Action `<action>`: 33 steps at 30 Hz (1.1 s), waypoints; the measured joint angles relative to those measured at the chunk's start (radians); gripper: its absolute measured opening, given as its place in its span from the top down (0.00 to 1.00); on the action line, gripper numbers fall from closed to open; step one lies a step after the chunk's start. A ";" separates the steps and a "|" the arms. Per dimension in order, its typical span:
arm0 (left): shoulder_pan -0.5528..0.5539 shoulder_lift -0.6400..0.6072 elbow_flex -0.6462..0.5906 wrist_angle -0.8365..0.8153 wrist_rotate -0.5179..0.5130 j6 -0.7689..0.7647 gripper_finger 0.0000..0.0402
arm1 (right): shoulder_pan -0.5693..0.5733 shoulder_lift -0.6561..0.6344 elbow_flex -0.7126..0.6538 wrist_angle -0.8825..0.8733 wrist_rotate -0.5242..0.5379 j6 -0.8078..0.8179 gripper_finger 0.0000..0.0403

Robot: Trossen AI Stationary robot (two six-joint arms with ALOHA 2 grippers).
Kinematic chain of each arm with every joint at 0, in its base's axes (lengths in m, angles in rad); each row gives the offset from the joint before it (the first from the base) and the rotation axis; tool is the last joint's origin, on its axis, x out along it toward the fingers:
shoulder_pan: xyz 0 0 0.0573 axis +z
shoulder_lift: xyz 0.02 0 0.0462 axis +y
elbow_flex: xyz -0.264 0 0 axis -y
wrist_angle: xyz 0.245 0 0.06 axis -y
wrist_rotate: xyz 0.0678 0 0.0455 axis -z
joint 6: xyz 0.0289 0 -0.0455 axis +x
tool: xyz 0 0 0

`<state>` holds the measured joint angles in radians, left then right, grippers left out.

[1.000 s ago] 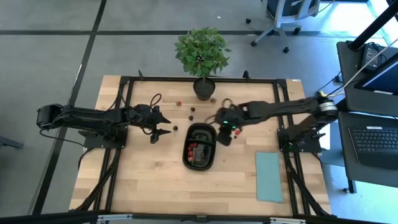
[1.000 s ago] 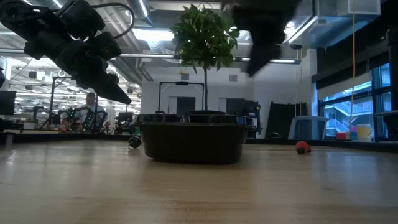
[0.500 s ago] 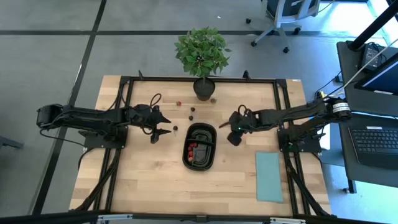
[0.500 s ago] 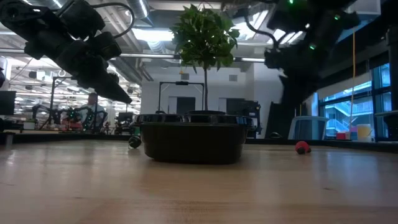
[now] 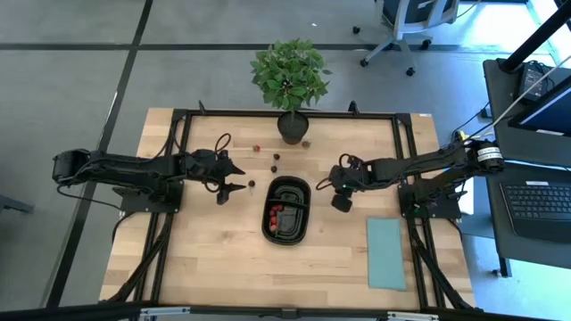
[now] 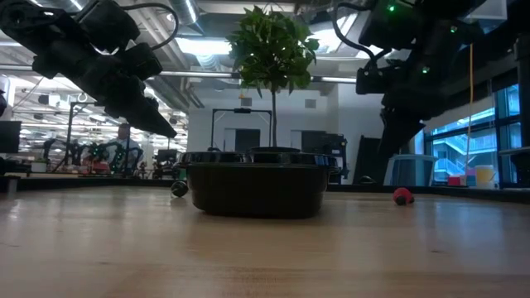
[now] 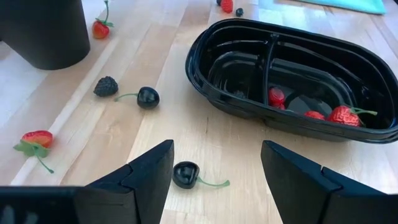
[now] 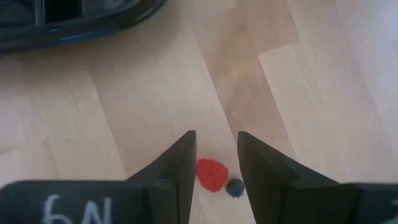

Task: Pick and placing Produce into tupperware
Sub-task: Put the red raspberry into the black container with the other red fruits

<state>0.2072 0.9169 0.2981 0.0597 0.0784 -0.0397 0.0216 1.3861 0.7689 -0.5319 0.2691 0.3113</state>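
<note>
The black oval two-compartment tray [image 5: 286, 210] sits mid-table, with red strawberries [image 7: 339, 115] in its near compartment. Loose produce lies on the wood left of and beyond it: a dark cherry [image 7: 185, 174], another cherry [image 7: 147, 97], a blackberry [image 7: 106, 86] and strawberries [image 7: 34, 140]. My left gripper [image 5: 234, 182] hangs open left of the tray, its fingers [image 7: 149, 171] flanking the nearer cherry from above. My right gripper [image 5: 340, 203] is right of the tray, open and pointing down. It hovers over a red raspberry [image 8: 211, 174] and a tiny blue berry [image 8: 234, 187] on the table.
A potted plant [image 5: 289, 76] in a black pot [image 7: 43, 31] stands at the table's far edge, behind the tray. A pale teal sheet [image 5: 385, 252] lies near the right front corner. Bare wood stretches in front of the tray. The room behind holds desks and chairs.
My right gripper has swung away from the tray's far right rim toward the table's right and come lower, ending over the red raspberry. The left arm, tray and fruit have stayed put.
</note>
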 joint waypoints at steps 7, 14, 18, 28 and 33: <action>0.000 0.000 0.000 0.000 0.000 0.000 0.41 | 0.000 0.000 0.000 0.005 0.020 -0.027 0.70; 0.000 0.000 0.000 0.000 0.000 0.000 0.41 | 0.000 0.000 0.000 0.003 0.025 -0.082 0.58; 0.000 0.000 0.000 0.000 0.000 0.000 0.41 | 0.000 0.000 0.000 0.003 0.026 -0.153 0.44; 0.000 0.000 0.000 0.000 -0.010 0.000 0.41 | 0.000 0.000 0.000 -0.065 0.026 -0.333 0.30; 0.000 0.000 0.000 0.000 -0.015 0.000 0.41 | 0.000 0.000 0.000 -0.067 0.026 -0.470 0.29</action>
<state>0.2071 0.9169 0.2981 0.0597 0.0631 -0.0399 0.0216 1.3861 0.7689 -0.5990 0.2948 -0.1582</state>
